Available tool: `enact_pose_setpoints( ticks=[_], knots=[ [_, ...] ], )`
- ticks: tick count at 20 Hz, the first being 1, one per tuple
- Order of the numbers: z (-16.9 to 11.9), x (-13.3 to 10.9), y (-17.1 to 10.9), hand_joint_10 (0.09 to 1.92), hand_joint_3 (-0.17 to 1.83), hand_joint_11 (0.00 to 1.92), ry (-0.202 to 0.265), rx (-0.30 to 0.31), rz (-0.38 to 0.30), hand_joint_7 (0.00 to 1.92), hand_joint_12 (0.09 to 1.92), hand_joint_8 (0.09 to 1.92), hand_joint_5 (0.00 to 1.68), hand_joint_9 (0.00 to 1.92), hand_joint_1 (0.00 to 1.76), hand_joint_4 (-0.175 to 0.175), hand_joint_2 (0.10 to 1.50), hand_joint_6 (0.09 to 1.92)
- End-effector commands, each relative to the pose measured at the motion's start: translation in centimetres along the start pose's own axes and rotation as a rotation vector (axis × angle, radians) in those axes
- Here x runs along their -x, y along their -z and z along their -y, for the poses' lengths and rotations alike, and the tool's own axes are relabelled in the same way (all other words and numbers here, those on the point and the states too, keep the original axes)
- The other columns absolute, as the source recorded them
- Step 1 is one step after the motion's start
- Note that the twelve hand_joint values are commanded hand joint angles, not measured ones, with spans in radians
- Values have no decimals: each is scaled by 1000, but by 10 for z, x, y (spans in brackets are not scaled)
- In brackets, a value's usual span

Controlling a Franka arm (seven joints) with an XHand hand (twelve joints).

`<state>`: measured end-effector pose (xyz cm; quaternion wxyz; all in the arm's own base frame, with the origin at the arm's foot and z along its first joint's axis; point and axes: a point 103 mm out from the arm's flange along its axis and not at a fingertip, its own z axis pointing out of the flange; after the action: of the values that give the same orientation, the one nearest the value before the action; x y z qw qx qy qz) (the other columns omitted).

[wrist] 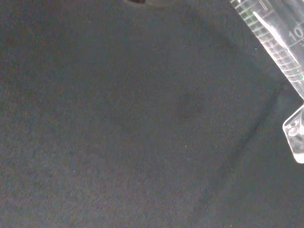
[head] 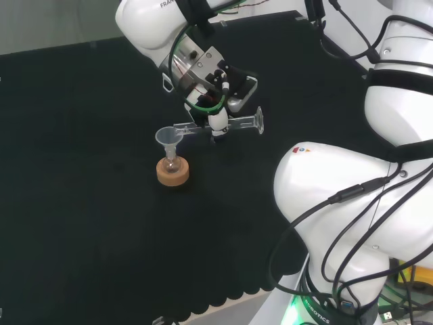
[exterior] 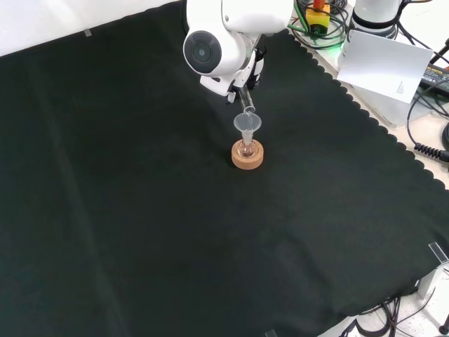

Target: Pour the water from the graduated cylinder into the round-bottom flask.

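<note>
Over the middle of the black cloth (head: 81, 203), your hand (head: 215, 101) had its fingers curled round the clear graduated cylinder (head: 233, 124), tipped nearly flat, mouth at the glass funnel (head: 166, 137). That sat in the little round-bottom flask (head: 172, 162) on its chunky cork ring (head: 172, 173).

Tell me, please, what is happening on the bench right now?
The robot's hand holds a clear graduated cylinder tipped nearly level, its mouth at a funnel. The funnel sits in the neck of a small round-bottom flask, which rests on a cork ring on the black cloth. It looks like pouring is under way.
</note>
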<state>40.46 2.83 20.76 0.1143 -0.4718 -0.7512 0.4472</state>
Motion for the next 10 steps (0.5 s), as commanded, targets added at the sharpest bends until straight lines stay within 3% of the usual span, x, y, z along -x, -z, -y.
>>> enact_pose_setpoints(
  ticks=[1,10],
  knots=[
    [0,0,0,87,0,1441,-2,-9,4,1464,620,216,912,1648,1129,-147,1157,1118],
    [1,-5,7,87,0,1442,-8,-24,19,1465,619,212,911,1648,1129,-148,1157,1120]
  ],
)
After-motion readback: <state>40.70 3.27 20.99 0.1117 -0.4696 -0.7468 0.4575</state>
